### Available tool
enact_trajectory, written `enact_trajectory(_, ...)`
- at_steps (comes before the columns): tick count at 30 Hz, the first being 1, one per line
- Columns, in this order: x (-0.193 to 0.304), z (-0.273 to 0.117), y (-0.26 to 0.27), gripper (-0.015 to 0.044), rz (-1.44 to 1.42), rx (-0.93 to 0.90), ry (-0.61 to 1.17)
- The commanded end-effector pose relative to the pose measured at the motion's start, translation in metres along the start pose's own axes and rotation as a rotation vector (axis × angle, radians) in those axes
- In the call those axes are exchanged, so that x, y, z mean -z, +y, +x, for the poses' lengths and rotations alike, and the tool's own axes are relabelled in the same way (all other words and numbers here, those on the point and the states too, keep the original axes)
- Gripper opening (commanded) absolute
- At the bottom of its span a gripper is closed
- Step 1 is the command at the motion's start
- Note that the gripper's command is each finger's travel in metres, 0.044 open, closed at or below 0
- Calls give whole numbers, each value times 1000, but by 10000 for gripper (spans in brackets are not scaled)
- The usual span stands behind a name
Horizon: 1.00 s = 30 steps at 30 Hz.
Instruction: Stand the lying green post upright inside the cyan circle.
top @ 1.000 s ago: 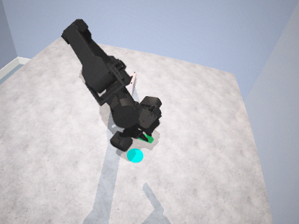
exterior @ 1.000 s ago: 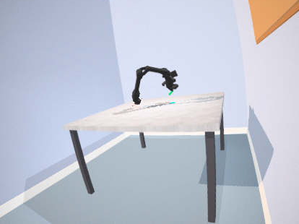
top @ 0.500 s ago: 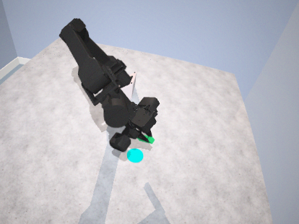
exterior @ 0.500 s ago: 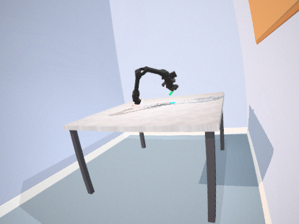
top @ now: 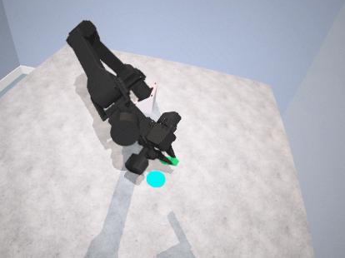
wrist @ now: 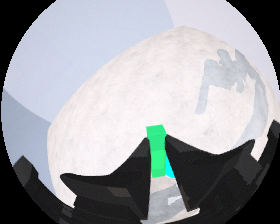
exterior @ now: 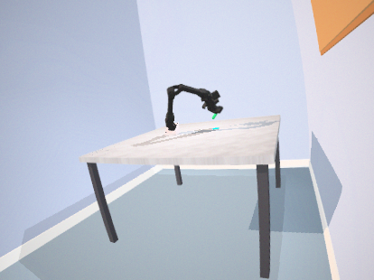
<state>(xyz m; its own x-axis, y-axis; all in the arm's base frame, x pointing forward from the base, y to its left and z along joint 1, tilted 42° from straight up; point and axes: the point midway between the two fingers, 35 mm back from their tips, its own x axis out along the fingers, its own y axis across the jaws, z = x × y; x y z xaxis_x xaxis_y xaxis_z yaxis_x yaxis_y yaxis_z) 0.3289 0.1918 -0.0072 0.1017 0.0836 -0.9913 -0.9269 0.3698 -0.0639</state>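
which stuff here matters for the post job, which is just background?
Job:
- green post, clamped in the gripper, off the table
- cyan circle

Background:
- table
- orange panel on the wall

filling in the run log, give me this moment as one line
phase: carry | hand: shut on green post | post: held off the table, not yet above cyan circle | release: not yet done
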Motion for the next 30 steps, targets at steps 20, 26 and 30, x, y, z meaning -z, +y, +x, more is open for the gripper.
enact_trajectory(20, 3, -6, -1, 23, -34, -1, -175)
enact_trajectory(26, 3, -8, -2, 23, -45, 3, -220)
enact_trajectory(30, 4, -10, -2, 23, -53, 6, -250)
